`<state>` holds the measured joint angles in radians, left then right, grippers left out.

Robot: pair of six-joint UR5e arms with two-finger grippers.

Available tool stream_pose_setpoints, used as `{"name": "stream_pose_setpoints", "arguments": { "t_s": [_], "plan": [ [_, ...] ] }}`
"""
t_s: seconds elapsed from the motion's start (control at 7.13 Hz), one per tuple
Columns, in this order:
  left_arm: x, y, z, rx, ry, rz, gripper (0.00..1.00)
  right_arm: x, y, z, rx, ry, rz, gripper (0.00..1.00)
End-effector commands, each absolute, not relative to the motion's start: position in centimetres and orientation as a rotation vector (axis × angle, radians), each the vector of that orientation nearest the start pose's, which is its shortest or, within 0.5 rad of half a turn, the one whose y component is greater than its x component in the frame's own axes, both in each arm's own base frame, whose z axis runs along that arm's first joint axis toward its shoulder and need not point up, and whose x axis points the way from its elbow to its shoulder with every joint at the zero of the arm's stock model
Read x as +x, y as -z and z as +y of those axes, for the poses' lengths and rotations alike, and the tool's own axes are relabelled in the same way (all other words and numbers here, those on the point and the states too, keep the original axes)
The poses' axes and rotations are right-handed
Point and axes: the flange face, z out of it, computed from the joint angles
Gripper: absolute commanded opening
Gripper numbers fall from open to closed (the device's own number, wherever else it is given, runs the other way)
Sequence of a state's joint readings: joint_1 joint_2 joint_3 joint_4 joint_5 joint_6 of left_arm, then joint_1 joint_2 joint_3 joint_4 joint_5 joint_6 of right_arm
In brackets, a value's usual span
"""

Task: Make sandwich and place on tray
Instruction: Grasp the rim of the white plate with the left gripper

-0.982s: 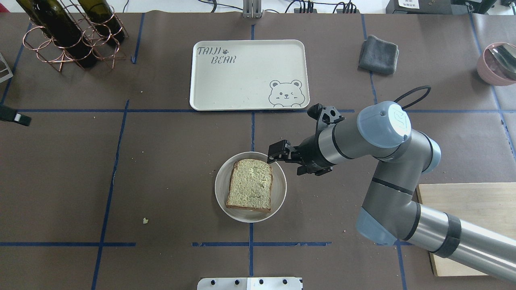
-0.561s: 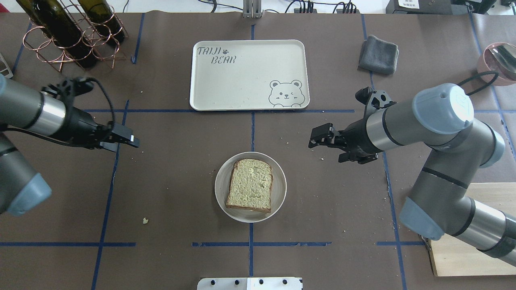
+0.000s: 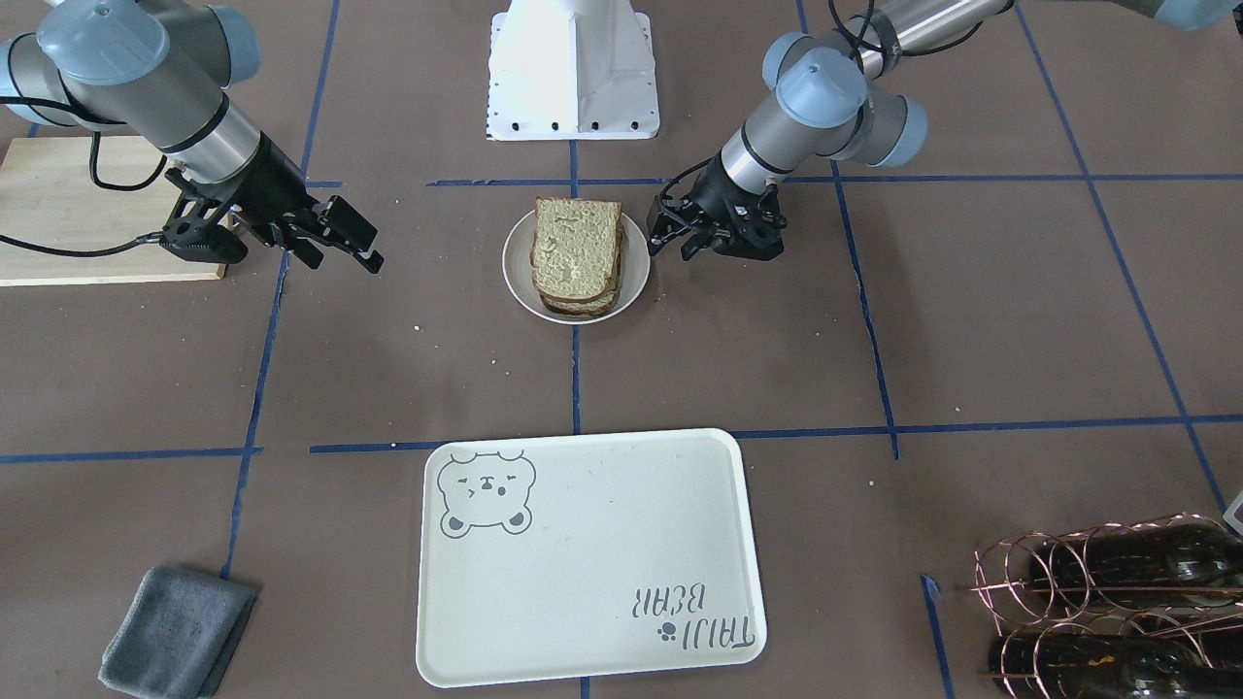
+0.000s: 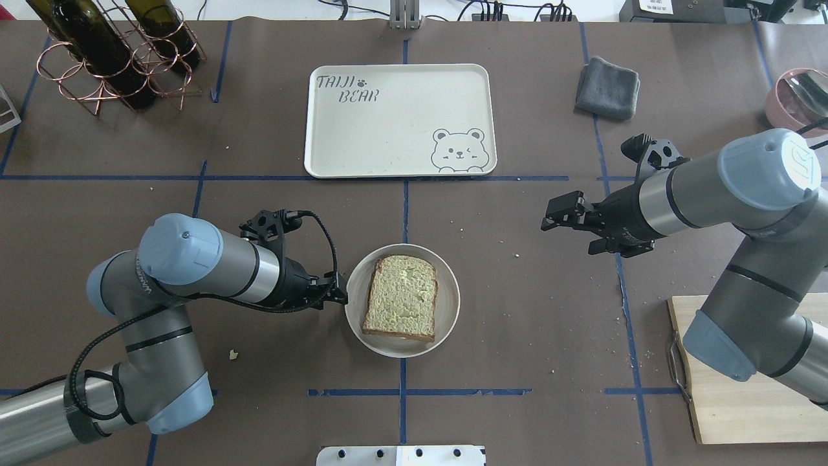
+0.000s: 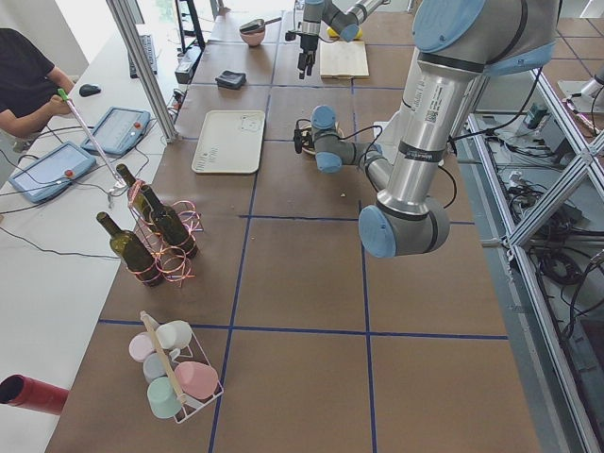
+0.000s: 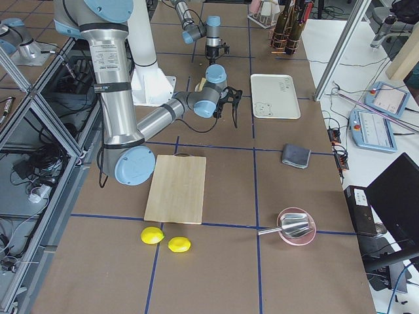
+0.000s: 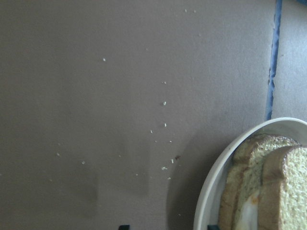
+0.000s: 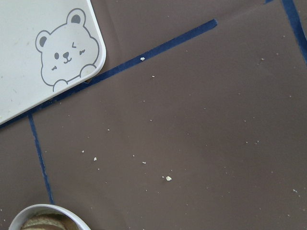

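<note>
The sandwich (image 4: 401, 298) lies on a small round white plate (image 4: 446, 323) at mid table, two bread slices stacked; it also shows in the front view (image 3: 576, 248). In the left wrist view the white egg (image 7: 247, 213) shows between the slices. My left gripper (image 4: 339, 298) is open and low at the plate's left rim, empty; it also shows in the front view (image 3: 656, 233). My right gripper (image 4: 553, 215) is open and empty, well right of the plate, seen in the front view too (image 3: 367, 248). The tray (image 4: 388, 129) lies bare beyond the plate.
A wooden cutting board (image 4: 744, 369) lies at the near right under the right arm. A grey cloth (image 4: 608, 87) lies right of the tray. A copper rack with wine bottles (image 4: 116, 58) stands far left. A pink bowl (image 4: 799, 100) sits far right.
My left arm has swung in from the left edge and brought its gripper to the plate's left rim. My right gripper has drawn back rightward from the plate. The sandwich has not moved.
</note>
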<state>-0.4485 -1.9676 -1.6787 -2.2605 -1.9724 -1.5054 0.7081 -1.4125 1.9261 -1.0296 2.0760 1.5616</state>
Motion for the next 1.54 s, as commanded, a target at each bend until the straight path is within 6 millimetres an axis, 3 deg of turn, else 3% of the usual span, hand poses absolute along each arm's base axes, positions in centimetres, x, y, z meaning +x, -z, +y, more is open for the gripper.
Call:
{"name": "stream_pose_setpoints", "arguments": {
  "t_s": [0.0, 0.28, 0.98, 1.12, 1.4],
  "plan": [
    [54.3, -30.2, -34.9, -0.055, 0.081, 1.225, 0.39, -35.0, -34.6, -41.2, -0.064, -0.358, -1.128, 1.00],
    [54.8, -30.1, -34.9, -0.058, 0.076, 1.223, 0.28, -35.0, -35.0, -41.2, -0.063, -0.361, -1.122, 1.00],
    [56.0, -29.8, -35.6, -0.027, 0.095, 1.219, 0.19, -34.7, -34.9, -41.1, -0.060, -0.364, -1.124, 1.00],
    [56.0, -29.5, -35.7, -0.026, 0.095, 1.226, 0.00, -34.7, -34.9, -41.1, -0.060, -0.364, -1.124, 1.00],
    [55.2, -28.7, -36.3, -0.078, 0.216, 1.269, 0.00, -34.7, -34.8, -41.0, -0.059, -0.363, -1.127, 1.00]
  ]
}}
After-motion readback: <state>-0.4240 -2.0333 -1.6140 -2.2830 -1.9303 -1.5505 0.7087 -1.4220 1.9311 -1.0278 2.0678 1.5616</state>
